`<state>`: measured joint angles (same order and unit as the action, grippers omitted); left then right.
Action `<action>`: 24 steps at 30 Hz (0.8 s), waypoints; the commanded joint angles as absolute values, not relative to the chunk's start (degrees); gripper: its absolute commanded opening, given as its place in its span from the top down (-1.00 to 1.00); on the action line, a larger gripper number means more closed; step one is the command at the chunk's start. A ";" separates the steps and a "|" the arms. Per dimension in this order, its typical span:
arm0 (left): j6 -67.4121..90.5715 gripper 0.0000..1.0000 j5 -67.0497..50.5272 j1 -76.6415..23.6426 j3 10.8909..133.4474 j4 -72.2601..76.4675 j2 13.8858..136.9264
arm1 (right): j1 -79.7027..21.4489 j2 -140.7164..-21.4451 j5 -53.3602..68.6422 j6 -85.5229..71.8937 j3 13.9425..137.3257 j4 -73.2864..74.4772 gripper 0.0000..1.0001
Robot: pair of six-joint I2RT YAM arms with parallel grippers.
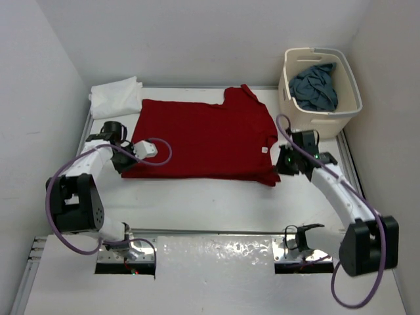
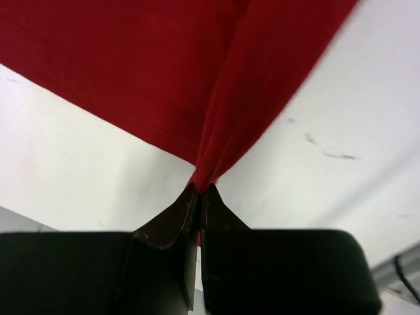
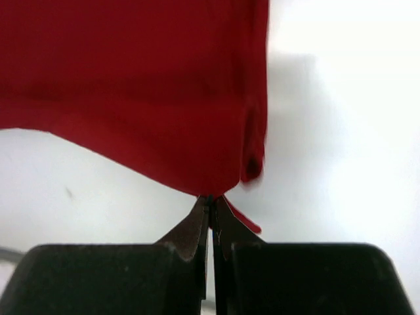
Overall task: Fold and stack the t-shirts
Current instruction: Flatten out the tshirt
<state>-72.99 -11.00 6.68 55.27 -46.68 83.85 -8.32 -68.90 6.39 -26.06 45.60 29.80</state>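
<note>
White walls [image 1: 197, 39] close in a white tabletop [image 1: 197, 203] on three sides. At the far right corner stands a cream basket [image 1: 287, 79] with slotted handles. A blue-grey shirt [image 1: 316, 88] lies crumpled inside it, and one fold rises to the far rim.

A red shirt [image 1: 203, 138] is spread flat across the middle of the tabletop. Its collar points to the right, and its hem lies at the left. A white shirt [image 1: 117, 96] lies folded at the far left corner, just beyond the red shirt's left edge. I cannot tell whether the two touch.

The left hand [image 2: 200, 187] is fully closed and pinches the red shirt at its near left corner. In the left wrist view the cloth rises from the pinch in a taut ridge. The right hand [image 3: 210, 199] is also fully closed, on the near right corner of the same shirt, with a small tip of cloth gathered at its fingertips. Both corners sit low over the tabletop.

Small dark scuffs mark the bare white surface beside the left hand. A shiny metal plate [image 1: 216, 249] runs along the near edge between the arm bases.
</note>
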 commanded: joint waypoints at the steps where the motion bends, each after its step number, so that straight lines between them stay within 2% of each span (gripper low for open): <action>1: -70.50 1.00 -11.86 6.42 56.59 -48.60 80.51 | -8.09 -61.01 8.06 -25.31 38.86 35.07 1.00; 3: -65.86 1.00 -12.56 6.42 60.62 -45.81 81.12 | -8.09 -60.12 9.49 -26.10 37.79 32.89 1.00; 5: -61.11 1.00 -13.88 6.15 66.06 -41.69 85.06 | -7.74 -66.59 9.31 -24.62 43.21 30.16 1.00; 6: -55.60 1.00 -14.23 6.07 76.01 -41.49 87.78 | -7.04 -71.23 9.58 -23.65 55.42 29.89 1.00; 7: -52.59 1.00 -14.93 5.89 82.64 -42.09 94.76 | -6.60 -82.33 9.67 -21.73 63.64 31.28 1.00; 8: -46.21 1.00 -15.12 5.71 90.88 -44.45 98.57 | -6.16 -88.18 8.19 -21.10 73.73 33.29 1.00; 9: -43.01 1.00 -14.68 5.80 108.28 -45.52 106.18 | -4.93 -99.03 7.30 -21.01 95.41 38.18 1.00; 10: -39.93 1.00 -14.33 5.89 116.63 -46.31 109.65 | -4.23 -103.75 6.51 -22.40 106.15 40.23 1.00; 11: -35.55 1.00 -13.63 5.89 132.55 -46.84 112.38 | -3.52 -107.97 5.46 -23.54 128.01 41.99 1.00; 13: -32.71 1.00 -11.35 5.80 143.05 -44.75 117.06 | -1.50 -115.63 4.05 -26.87 146.00 45.70 1.00; 14: -32.17 1.00 -10.90 5.80 143.87 -39.17 116.46 | -0.71 -114.88 3.26 -27.94 150.25 44.83 1.00; 15: -31.99 1.00 -9.68 5.89 140.31 -34.85 112.10 | -0.18 -112.18 2.64 -28.73 146.46 39.95 1.00; 16: -31.91 1.00 -9.41 5.89 135.49 -29.50 108.75 | -0.18 -102.40 1.85 -28.65 139.73 35.12 1.00; 17: -32.25 1.00 -9.58 5.80 124.82 -19.09 102.63 | -0.26 -96.74 0.11 -28.48 121.82 23.67 1.00; 18: -32.78 1.00 -10.36 5.80 121.41 -15.85 100.92 | -0.26 -91.98 -0.43 -28.56 113.99 19.73 1.00; 19: -33.48 1.00 -11.24 5.45 121.03 -17.04 100.64 | -0.18 -86.10 -2.01 -27.96 109.21 18.03 1.00; 21: -33.66 1.00 -14.05 5.36 123.75 -20.47 101.43 | -0.26 -82.98 -3.95 -25.33 101.71 20.12 1.00; 24: -35.85 1.00 -15.64 5.36 116.13 -21.09 98.01 | -0.26 -76.66 -3.08 -24.87 90.39 20.57 1.00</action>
